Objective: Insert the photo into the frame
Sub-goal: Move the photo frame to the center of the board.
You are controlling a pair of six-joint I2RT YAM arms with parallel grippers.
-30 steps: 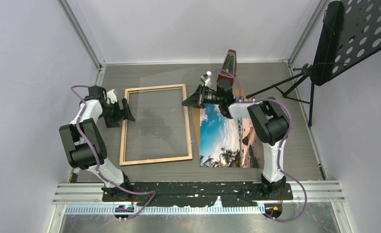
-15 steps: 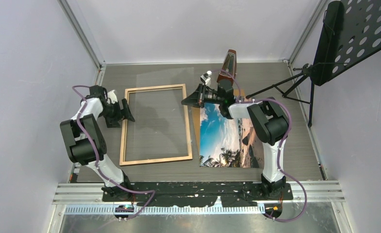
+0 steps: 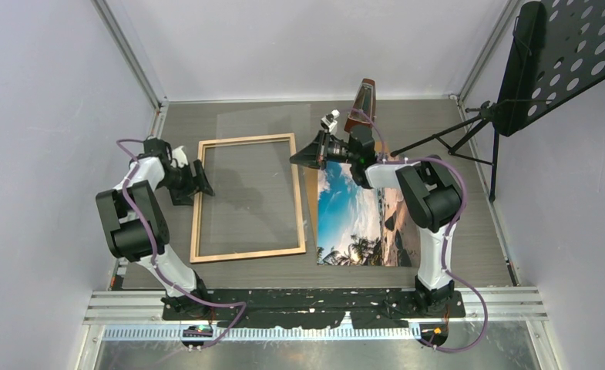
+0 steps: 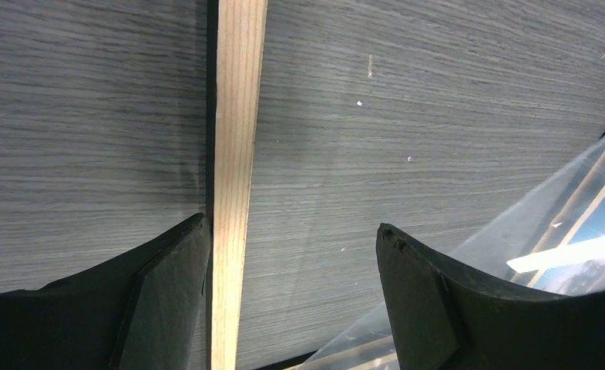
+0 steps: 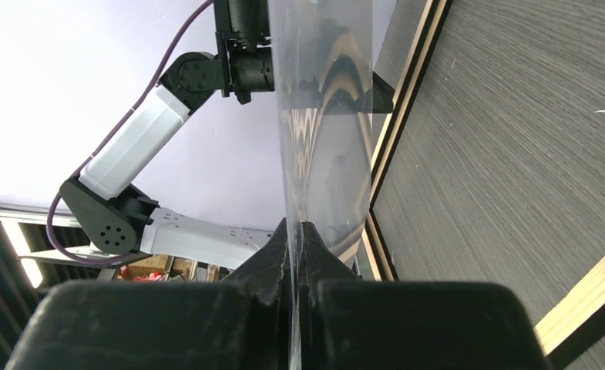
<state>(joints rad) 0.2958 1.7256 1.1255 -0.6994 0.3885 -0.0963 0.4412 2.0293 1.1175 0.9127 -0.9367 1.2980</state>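
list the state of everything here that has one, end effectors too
frame: lying flat on the table, wood face up
clear pane: gripped at one edge, held tilted above the frame
photo: flat on the table, picture side up, outside the frame
left end effector: open, astride a frame rail
right end effector: shut on the clear pane

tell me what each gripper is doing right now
left gripper: open, with the frame rail between its fingers
right gripper: shut on the clear pane
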